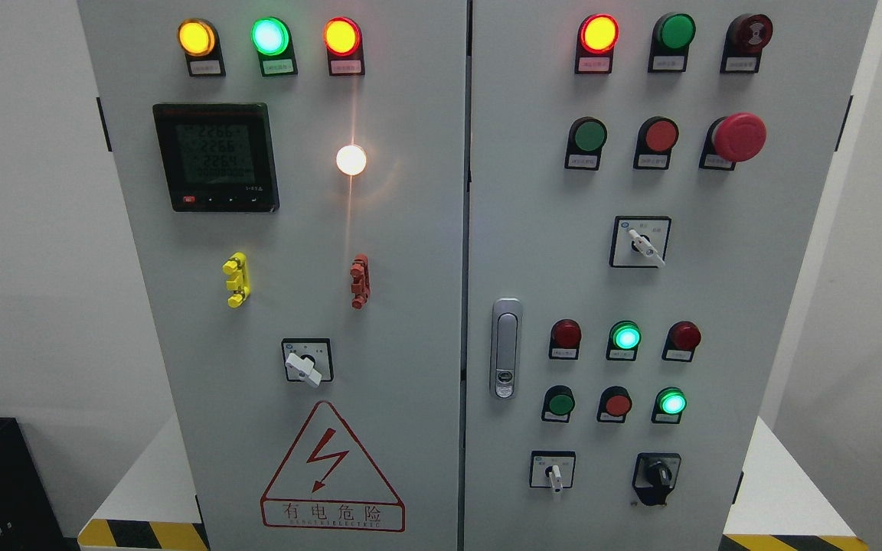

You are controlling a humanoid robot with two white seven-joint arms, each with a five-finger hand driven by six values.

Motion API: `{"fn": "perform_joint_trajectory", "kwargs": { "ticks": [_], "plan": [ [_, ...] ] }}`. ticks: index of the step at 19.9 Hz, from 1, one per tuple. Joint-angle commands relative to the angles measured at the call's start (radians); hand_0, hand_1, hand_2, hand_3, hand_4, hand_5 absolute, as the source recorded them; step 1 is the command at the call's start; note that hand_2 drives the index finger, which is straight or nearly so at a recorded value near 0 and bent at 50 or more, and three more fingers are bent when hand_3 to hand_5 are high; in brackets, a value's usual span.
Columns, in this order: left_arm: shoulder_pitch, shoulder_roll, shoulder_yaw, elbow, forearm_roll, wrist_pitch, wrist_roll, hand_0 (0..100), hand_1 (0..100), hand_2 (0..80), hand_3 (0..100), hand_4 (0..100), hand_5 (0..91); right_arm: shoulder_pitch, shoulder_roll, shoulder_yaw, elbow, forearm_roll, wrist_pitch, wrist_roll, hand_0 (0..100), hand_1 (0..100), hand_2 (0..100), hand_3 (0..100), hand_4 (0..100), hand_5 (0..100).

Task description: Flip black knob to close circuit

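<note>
The black knob point(657, 477) sits at the lower right corner of the right-hand cabinet door point(778, 306), the lowest control in its column, with its pointer turned roughly downward and a little to the left. Just beside it to the left is a white-handled selector switch point(553, 471) on a square plate; above the pair stand two rows of three small pilot lamps and push-buttons, of which two green lamps point(625, 336) are lit. Higher on the same door are a second white selector point(641, 242), a red mushroom-head emergency stop point(739, 137), and a lit red-and-yellow indicator point(599, 34). A chromed door latch point(505, 348) lies at the door's inner edge. The left-hand door point(410, 306) carries a digital meter point(216, 157), three lit lamps along its top, a bright white lamp point(351, 159), a yellow clip point(236, 279), a red clip point(360, 282), another white selector point(305, 363), and a red triangular electrical-hazard sign point(331, 471). Neither hand of the robot appears in the frame, so how far either is open, or what it holds, cannot be told; the task appears not yet begun. Probable hazards from here: an approach that drifts left could turn the adjacent white selector instead, since the two controls are close; a reach that rises could press a button in the rows above; and a grip that slips on the small knob could leave it short of its closed position.
</note>
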Motion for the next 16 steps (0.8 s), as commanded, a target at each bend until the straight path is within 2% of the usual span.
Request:
{"fn": "perform_joint_trajectory", "kwargs": {
  "ticks": [1, 14, 15, 16],
  "plan": [
    [0.006, 0.000, 0.000, 0.000, 0.000, 0.000, 0.001, 12, 56, 0.0, 0, 0, 0.0, -0.010, 0.001, 0.014, 0.010, -0.004, -0.001, -0.001, 0, 5, 0, 0, 0, 0],
    [0.006, 0.000, 0.000, 0.000, 0.000, 0.000, 0.001, 12, 56, 0.0, 0, 0, 0.0, -0.056, 0.004, 0.027, 0.047, 0.028, -0.003, 0.000, 0, 4, 0, 0, 0, 0],
    [0.006, 0.000, 0.000, 0.000, 0.000, 0.000, 0.001, 12, 56, 0.0, 0, 0, 0.0, -0.065, 0.004, 0.029, 0.048, 0.063, -0.006, -0.005, 0, 4, 0, 0, 0, 0],
    [0.006, 0.000, 0.000, 0.000, 0.000, 0.000, 0.001, 12, 56, 0.0, 0, 0, 0.0, -0.070, 0.003, 0.034, 0.047, 0.112, -0.007, -0.026, 0, 5, 0, 0, 0, 0]
  ]
}}
